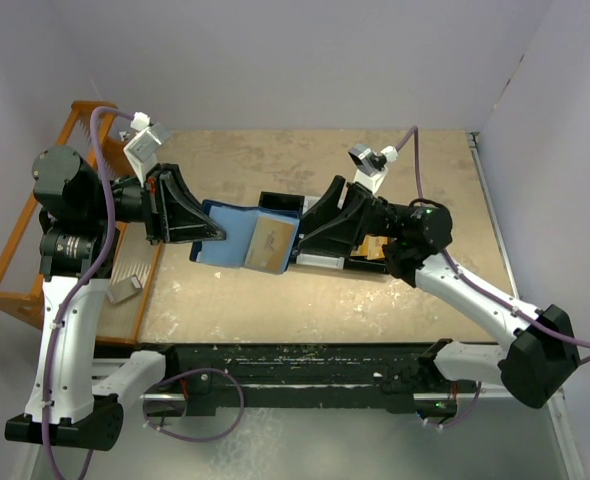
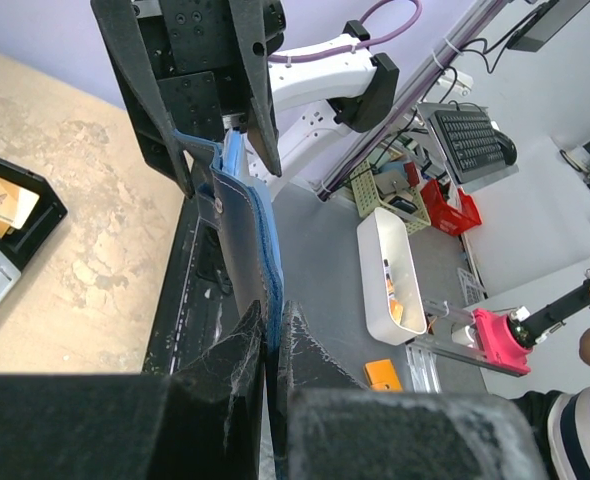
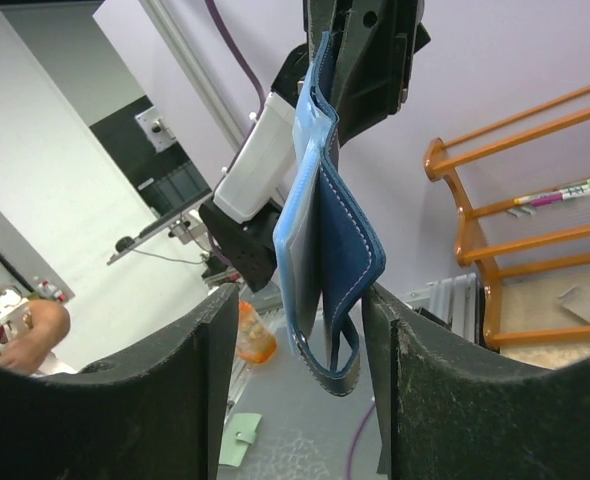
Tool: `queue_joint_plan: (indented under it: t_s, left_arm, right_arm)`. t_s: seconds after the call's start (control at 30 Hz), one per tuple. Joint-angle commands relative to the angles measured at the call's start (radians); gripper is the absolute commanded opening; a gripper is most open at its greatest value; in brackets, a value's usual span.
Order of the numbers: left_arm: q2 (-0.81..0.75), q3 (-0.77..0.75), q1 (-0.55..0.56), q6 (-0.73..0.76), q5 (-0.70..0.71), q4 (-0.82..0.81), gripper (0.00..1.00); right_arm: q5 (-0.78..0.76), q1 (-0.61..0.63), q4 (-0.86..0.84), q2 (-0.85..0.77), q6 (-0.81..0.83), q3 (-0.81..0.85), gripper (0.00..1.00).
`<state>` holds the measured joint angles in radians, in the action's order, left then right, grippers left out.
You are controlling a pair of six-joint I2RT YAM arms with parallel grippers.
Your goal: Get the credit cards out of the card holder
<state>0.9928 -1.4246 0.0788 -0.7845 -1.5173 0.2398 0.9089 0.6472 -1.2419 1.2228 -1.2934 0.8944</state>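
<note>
The card holder (image 1: pixel 230 232), a navy wallet with pale blue inner faces, hangs spread open in the air between both arms. My left gripper (image 1: pixel 213 233) is shut on its left edge; in the left wrist view the jaws (image 2: pixel 272 335) pinch the blue edge (image 2: pixel 243 250). A tan credit card (image 1: pixel 273 245) shows on the holder's right half. My right gripper (image 1: pixel 301 240) stands open round that side. In the right wrist view the holder (image 3: pixel 340 240) hangs between the fingers (image 3: pixel 385 340), brushing the right one with a gap at the left.
A black compartment tray (image 1: pixel 347 262) lies under the right arm with a tan card (image 1: pixel 375 248) in it; the left wrist view shows the tray's rim (image 2: pixel 37 215). An orange wooden rack (image 1: pixel 35 240) stands at the left table edge.
</note>
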Motion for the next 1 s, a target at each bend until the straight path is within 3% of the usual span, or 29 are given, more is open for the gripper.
queue_joint_plan:
  t_s: [0.0, 0.17, 0.37, 0.5, 0.67, 0.97]
  left_arm:
    - [-0.008, -0.005, -0.005, -0.023, -0.006, -0.051, 0.00]
    - [-0.005, -0.004, -0.005, -0.028, -0.001, -0.055, 0.00]
    - [-0.005, -0.002, -0.005, -0.028, 0.000, -0.057, 0.00]
    - [-0.002, -0.004, -0.005, -0.030, 0.000, -0.059, 0.00]
    - [-0.002, -0.006, -0.005, -0.049, 0.000, -0.077, 0.00]
    - [-0.002, -0.004, -0.005, -0.062, 0.001, -0.083, 0.00]
  right_arm:
    - [0.013, 0.002, -0.045, -0.030, 0.008, 0.024, 0.55]
    - [-0.004, 0.002, 0.012, -0.029, 0.032, 0.044, 0.44]
    - [-0.028, 0.003, 0.184, -0.045, 0.127, 0.067, 0.44]
    - [-0.032, 0.004, 0.188, -0.051, 0.129, 0.072, 0.41]
    - [-0.014, 0.003, 0.117, -0.055, 0.099, 0.063, 0.27]
    - [-0.015, 0.004, 0.072, -0.056, 0.069, 0.047, 0.22]
